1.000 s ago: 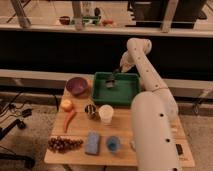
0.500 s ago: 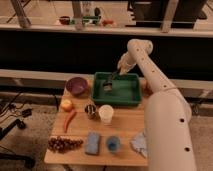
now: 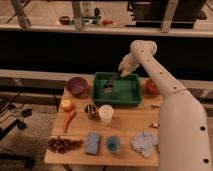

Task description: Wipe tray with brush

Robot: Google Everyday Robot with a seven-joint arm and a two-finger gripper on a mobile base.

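The dark green tray [image 3: 131,98] sits at the back middle of the wooden table. My gripper [image 3: 120,74] hangs over the tray's far rim, shut on the thin black handle of the brush [image 3: 113,82]. The brush slants down and left from the gripper. Its greyish bristle head [image 3: 107,90] rests on or just above the tray floor, left of centre. The white arm reaches in from the lower right and hides the table's right edge.
A purple bowl [image 3: 76,86] stands left of the tray and a red object [image 3: 151,88] to its right. In front are a white cup [image 3: 105,114], a can [image 3: 90,109], a carrot [image 3: 69,120], grapes [image 3: 64,144], a blue sponge [image 3: 92,142], a blue cup [image 3: 113,144] and a cloth [image 3: 145,142].
The bristle head has slid slightly toward the near side of the tray. The big lower part of the arm has shifted right; the gripper stays shut on the brush.
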